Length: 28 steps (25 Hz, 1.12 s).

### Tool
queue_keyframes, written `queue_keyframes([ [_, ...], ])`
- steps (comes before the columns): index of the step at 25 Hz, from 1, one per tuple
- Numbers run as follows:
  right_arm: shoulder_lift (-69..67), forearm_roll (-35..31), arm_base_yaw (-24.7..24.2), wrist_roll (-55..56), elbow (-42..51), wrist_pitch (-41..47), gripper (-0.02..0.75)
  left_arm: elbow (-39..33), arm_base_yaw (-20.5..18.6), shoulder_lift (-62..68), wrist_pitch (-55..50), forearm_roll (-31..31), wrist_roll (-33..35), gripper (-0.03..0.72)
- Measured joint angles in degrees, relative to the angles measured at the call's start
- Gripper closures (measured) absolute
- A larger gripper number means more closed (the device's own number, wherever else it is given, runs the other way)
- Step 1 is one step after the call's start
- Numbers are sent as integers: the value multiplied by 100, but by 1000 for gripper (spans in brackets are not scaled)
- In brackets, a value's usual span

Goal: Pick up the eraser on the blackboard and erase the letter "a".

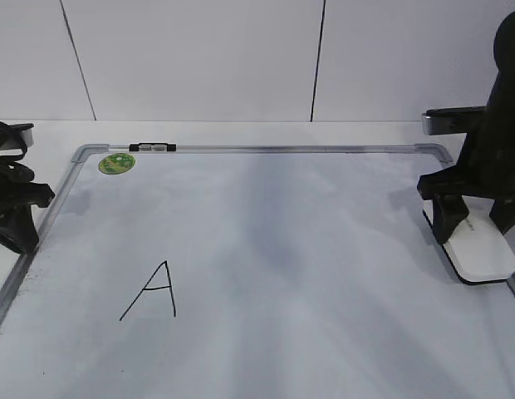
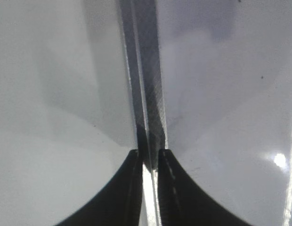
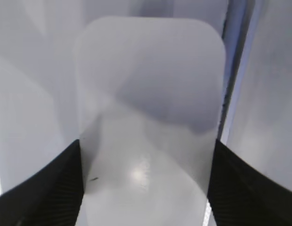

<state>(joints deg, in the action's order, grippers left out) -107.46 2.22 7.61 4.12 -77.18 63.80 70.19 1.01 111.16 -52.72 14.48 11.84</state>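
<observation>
Between the right gripper (image 3: 145,183) fingers, spread to either flank, the white rounded-rectangle plastic eraser (image 3: 148,108) is lying flat, long axis running along the silver-grey right frame of the large white dry-erase whiteboard (image 1: 266,249). Open board is stretching leftward to the angular black "A" (image 1: 154,291). At the left frame, the left gripper (image 2: 148,157) is sitting with fingers nearly together.
</observation>
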Motion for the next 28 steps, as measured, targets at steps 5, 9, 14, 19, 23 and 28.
queue_keyframes([
  [5, 0, 301, -10, 293, 0, -25, 167, 0, 0, 0, 0, 0, 10, 599],
  [9, 0, 348, -10, 348, 0, -25, 167, 0, 0, 0, 0, 0, 10, 599],
  [14, 0, 348, -10, 396, 0, 154, 167, 0, 0, 0, 0, 0, 10, 599],
  [19, 0, 348, -10, 418, 0, 154, 167, 0, 0, 0, 0, 0, 10, 599],
  [23, 0, 348, -10, 386, 0, 154, 167, 0, 0, 0, 0, 0, 10, 599],
  [28, 0, 348, -10, 373, 0, 95, 167, 0, 0, 0, 0, 0, 10, 599],
])
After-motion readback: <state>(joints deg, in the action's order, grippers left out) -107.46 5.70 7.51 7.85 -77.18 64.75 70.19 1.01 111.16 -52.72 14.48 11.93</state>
